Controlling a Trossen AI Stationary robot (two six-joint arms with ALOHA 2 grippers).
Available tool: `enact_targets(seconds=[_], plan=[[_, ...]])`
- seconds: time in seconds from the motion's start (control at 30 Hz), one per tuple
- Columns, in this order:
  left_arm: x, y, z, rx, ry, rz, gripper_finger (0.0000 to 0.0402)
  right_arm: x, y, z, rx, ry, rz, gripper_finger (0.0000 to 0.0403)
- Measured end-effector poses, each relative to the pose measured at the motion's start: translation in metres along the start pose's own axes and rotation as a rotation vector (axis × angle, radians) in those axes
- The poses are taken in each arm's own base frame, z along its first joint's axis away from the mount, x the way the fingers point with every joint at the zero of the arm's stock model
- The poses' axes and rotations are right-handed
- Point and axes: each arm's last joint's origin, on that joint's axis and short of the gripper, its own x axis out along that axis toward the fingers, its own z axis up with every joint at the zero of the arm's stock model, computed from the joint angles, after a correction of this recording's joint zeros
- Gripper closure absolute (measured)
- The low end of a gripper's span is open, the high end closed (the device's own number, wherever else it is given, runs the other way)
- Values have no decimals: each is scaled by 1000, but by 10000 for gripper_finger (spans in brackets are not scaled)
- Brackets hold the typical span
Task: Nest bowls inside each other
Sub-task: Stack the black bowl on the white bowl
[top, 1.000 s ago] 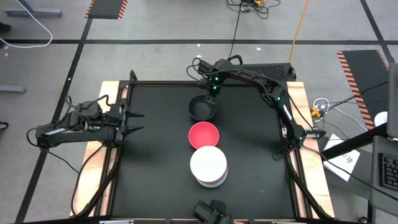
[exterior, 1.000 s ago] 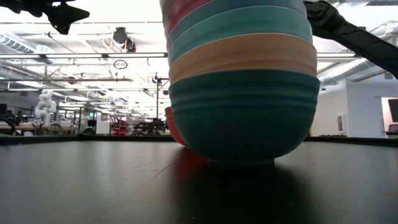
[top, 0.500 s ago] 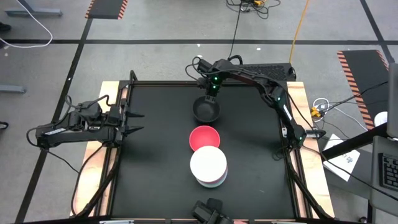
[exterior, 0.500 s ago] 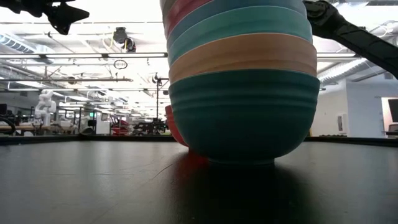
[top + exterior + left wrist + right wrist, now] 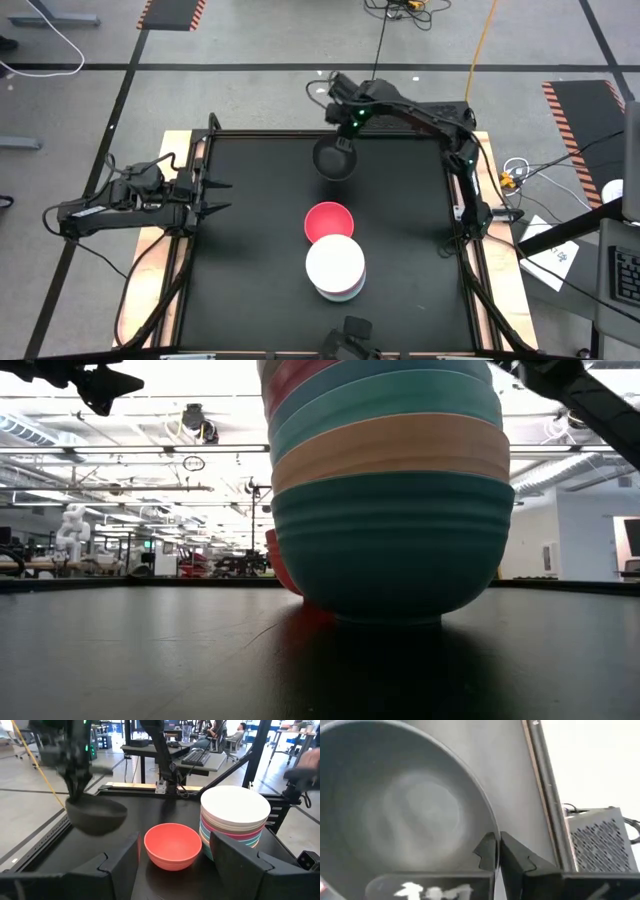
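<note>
Since a second ago your right tool [image 5: 345, 139] has risen and drawn back toward the far edge of the counter [image 5: 250, 250], taking the black bowl [image 5: 335, 159] with it. The red bowl [image 5: 328, 220] and the stack have not moved. In the right wrist view the tool's fingers [image 5: 490, 851] are pinched on the black bowl's rim, one inside the wall and one outside, with almost no gap between them. The left wrist view shows the bowl hanging under the tool, clear of the counter and tilted.

From the right tool, the red bowl sits open side up toward the near edge, well apart from the held bowl. Just beyond it, touching or nearly so, stands the nested stack [image 5: 335, 268] with the white bowl [image 5: 235, 805] on top; in the low view a dark teal bowl [image 5: 392, 545] is at its bottom with a peach one [image 5: 390, 450] above.

Your left tool [image 5: 210, 196] waits over the counter's left edge, its fingers spread wide and holding nothing, far from every bowl.
</note>
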Motion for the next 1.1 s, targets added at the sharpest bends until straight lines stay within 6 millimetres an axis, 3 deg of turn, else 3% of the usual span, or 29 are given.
enact_targets(seconds=[0.13,0.27,0.47,0.7,1.1], plan=[[0,0,0,3,0,0,158,-46,9,-1,34,-40,-15,402],[0,0,0,4,0,4,158,-88,34,-4,44,-49,2,402],[0,1,0,9,1,45,158,-126,82,-12,22,-63,42,402],[0,2,0,9,3,62,158,-146,136,-20,0,-46,84,402],[0,2,-1,11,4,62,158,-148,199,-26,-33,-5,133,402]])
